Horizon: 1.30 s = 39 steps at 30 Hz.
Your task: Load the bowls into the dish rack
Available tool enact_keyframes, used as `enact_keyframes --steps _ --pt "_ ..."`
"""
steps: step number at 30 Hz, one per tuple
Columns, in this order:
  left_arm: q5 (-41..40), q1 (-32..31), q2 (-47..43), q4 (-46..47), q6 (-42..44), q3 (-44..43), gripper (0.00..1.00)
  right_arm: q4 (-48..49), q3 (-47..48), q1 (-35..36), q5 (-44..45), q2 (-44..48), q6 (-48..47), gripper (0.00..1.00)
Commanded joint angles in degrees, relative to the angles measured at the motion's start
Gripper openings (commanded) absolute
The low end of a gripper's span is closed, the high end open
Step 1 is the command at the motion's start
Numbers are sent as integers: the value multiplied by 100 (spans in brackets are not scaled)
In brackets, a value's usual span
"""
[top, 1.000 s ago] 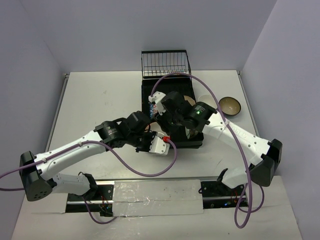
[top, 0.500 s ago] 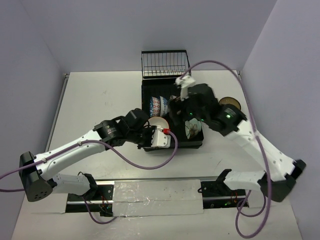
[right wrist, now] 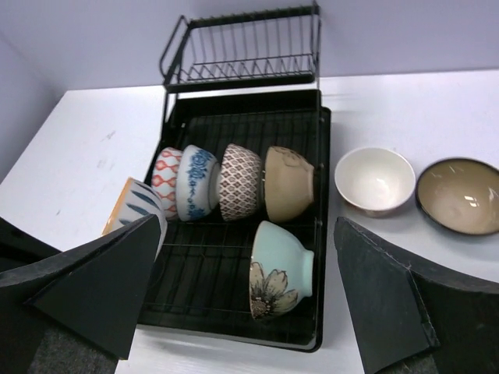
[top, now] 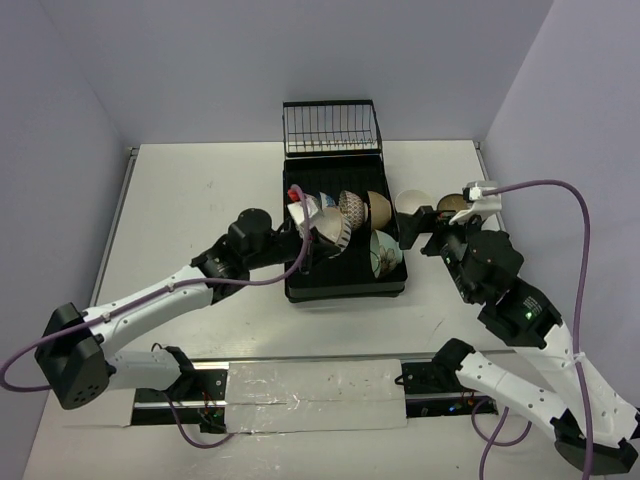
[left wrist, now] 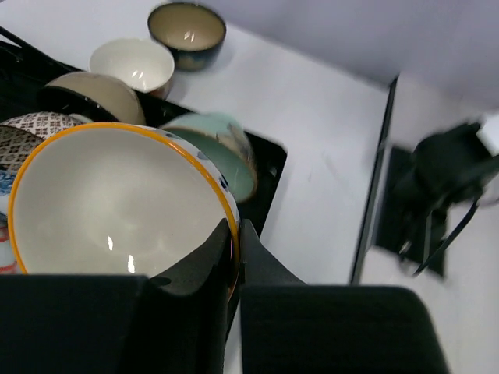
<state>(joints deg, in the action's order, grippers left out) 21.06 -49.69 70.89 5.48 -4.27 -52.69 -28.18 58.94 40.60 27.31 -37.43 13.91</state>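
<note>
Rack (right wrist: pixel 242 125): five bowls (right wrist: pixel 284 183) in, sixth bowl (left wrist: pixel 109 202) pinched in my left claw (left wrist: pixel 234 234); white bowl (right wrist: pixel 374 179), brown bowl (right wrist: pixel 460 195) on worktop (right wrist: pixel 405 101); right claw (right wrist: pixel 248 280) agape, empty.

On the white table (right wrist: pixel 374 101), a black rectangular plastic dish rack (right wrist: pixel 323 195) held a row of four patterned ceramic bowls (right wrist: pixel 238 181) on edge. An orange-rimmed striped bowl (right wrist: pixel 139 206) was at the row's left end, perhaps off the floor, and a pale green flowered bowl (right wrist: pixel 282 269) lay nearer. A cream ceramic bowl (right wrist: pixel 374 181) and a brown ceramic bowl (right wrist: pixel 458 195) stood right of the rack.
</note>
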Motion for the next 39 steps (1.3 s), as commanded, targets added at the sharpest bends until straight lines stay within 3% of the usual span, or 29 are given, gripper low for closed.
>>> enact_keyframes --steps 1,8,14,23,39 --pt "101 100 20 2685 -1952 275 0 445 -180 -34 546 139 252 100" --pt "-505 109 767 5198 -4411 979 0 472 -435 -26 758 420 288 100" --pt "-918 109 1443 6657 -5477 1418 0 568 -602 -35 846 587 244 100" --pt "-1095 83 2463 8353 -6155 1735 0 630 -699 -43 952 729 173 100" --pt "-1280 -84 3167 9366 -6042 1613 0 612 -717 -43 881 702 103 100"
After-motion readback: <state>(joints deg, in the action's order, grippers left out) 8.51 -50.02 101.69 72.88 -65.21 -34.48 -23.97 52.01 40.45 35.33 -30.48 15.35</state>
